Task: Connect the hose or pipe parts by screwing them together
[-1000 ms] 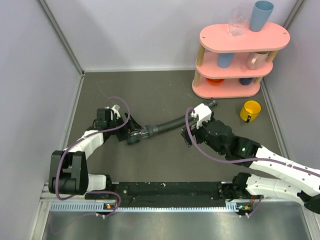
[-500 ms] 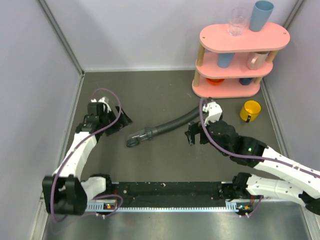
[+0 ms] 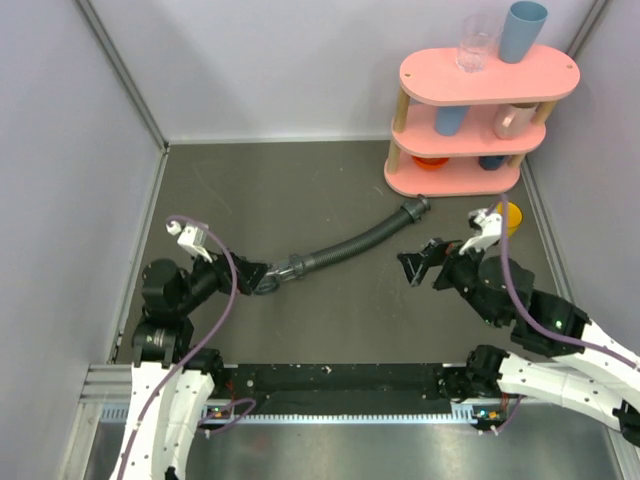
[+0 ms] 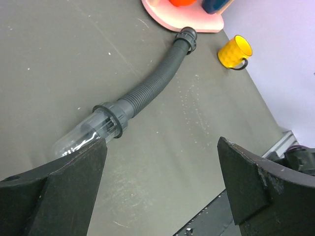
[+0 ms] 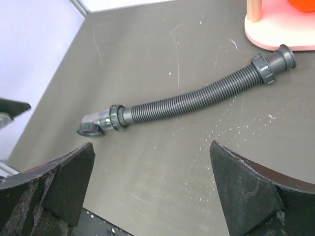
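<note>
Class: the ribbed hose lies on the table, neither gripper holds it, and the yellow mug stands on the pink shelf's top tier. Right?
No: the yellow mug stands on the table beside the pink shelf, as the top external view shows. The rest is right.

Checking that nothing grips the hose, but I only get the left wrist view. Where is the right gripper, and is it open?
Observer: The right gripper is open and empty, hovering on the near side of the hose by its far end, not touching it.
Operator: My own finger hides the fitting's tip. Anything there?
Observer: The right wrist view shows the clear fitting ending in a dark rim on the table, apart from the left gripper.
</note>
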